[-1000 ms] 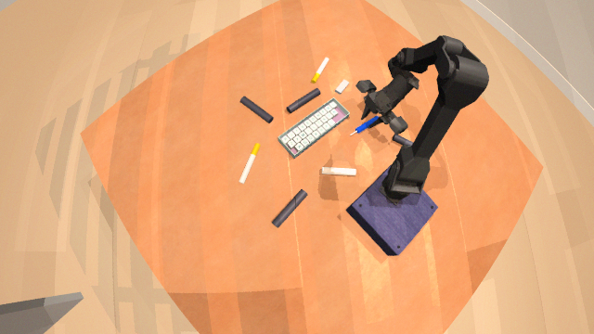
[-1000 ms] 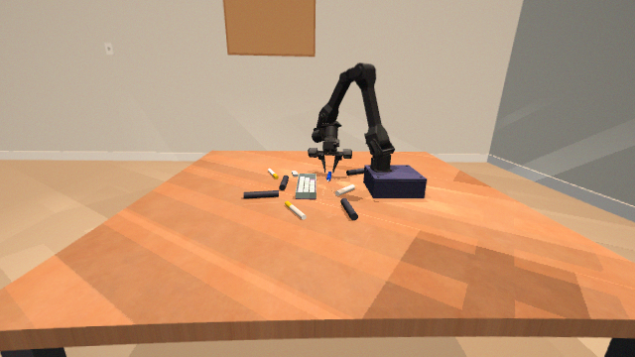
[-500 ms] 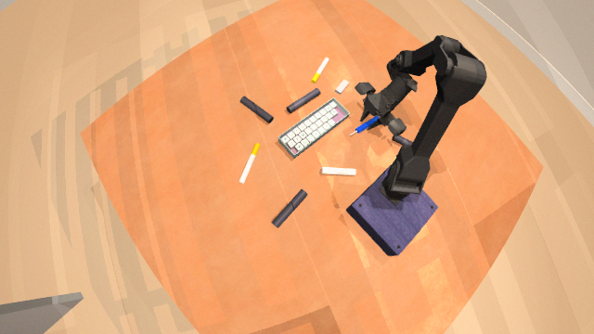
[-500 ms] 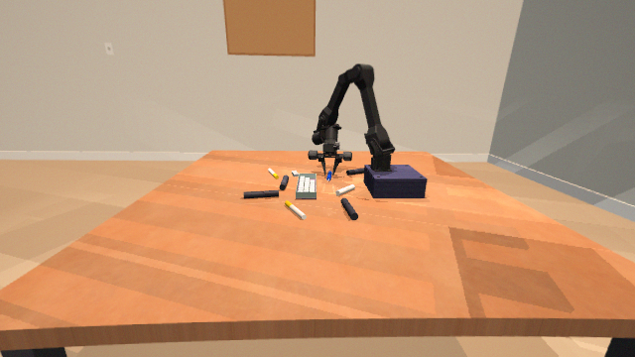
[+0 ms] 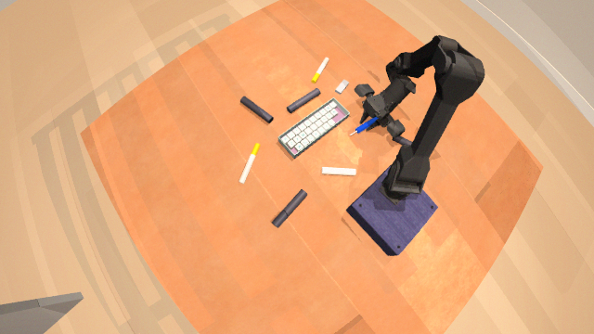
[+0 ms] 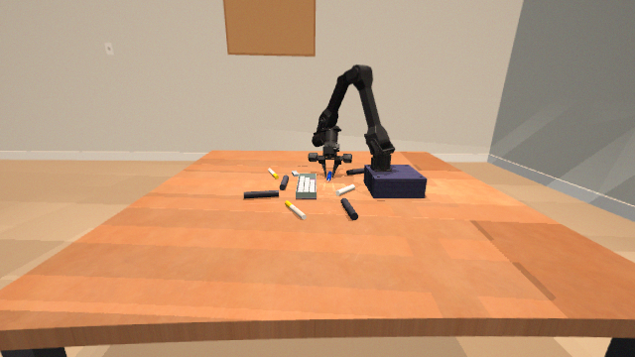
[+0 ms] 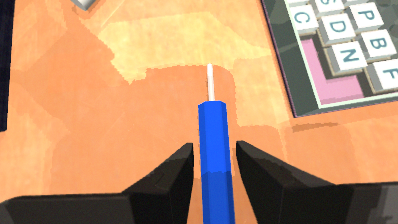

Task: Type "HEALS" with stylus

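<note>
The blue stylus [image 5: 366, 125] [image 6: 328, 177] [image 7: 214, 130] with a thin white tip lies on the desk beside the keyboard, its tip pointing away from the gripper. My gripper [image 5: 375, 121] [image 6: 330, 175] [image 7: 214, 148] is low over it, one finger on each side of the blue barrel. The fingers are open, with a narrow gap showing on both sides of the stylus in the wrist view. The keyboard [image 5: 314, 128] [image 6: 306, 186] [image 7: 281, 65] has white keys and a dark green frame. The wrist view shows its near corner, with keys C, S, D, N, P, B and F; its other keys are cut off or outside that view.
A white stick [image 5: 339, 171] [image 6: 345, 189] lies between the keyboard and the arm's dark blue base [image 5: 394, 223] [image 6: 395, 180]. A grey eraser-like block [image 5: 342, 86], a dark marker [image 5: 303, 100] and a yellow-and-white marker [image 5: 320, 70] lie beyond the keyboard. Other markers lie around.
</note>
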{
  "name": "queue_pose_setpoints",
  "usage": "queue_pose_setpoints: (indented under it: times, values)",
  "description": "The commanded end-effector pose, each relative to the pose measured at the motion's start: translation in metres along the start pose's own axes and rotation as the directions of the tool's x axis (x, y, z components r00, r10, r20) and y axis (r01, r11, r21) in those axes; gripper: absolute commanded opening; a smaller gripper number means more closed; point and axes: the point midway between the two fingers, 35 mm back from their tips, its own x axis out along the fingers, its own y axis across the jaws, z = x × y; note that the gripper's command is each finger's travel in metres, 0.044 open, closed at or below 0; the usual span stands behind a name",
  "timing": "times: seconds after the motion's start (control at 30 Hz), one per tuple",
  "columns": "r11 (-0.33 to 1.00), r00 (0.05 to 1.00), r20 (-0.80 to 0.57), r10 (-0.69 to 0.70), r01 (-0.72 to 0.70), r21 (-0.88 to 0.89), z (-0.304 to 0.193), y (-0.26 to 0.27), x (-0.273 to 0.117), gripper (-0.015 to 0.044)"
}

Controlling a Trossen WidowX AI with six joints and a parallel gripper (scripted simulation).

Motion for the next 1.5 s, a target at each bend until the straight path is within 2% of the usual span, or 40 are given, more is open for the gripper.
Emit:
queue_pose_setpoints:
  times: [0.0,0.07,0.37,0.73,1.03,1.23,1.47]
  values:
    - [1.0,1.0,0.0,0.0,0.0,0.0,0.0,0.0,0.0,0.0045]
    - [1.0,1.0,0.0,0.0,0.0,0.0,0.0,0.0,0.0,0.0]
    - [1.0,1.0,0.0,0.0,0.0,0.0,0.0,0.0,-0.001,0.0]
    - [1.0,1.0,0.0,0.0,0.0,0.0,0.024,0.0,-0.043,0.0]
    - [1.0,1.0,0.0,0.0,0.0,0.0,0.025,0.0,-0.044,0.0]
    - [0.998,0.998,-0.017,0.063,-0.063,-0.001,0.029,0.0,-0.035,0.0]
    - [0.983,0.979,-0.097,0.181,-0.179,0.031,0.037,-0.006,-0.027,0.0]
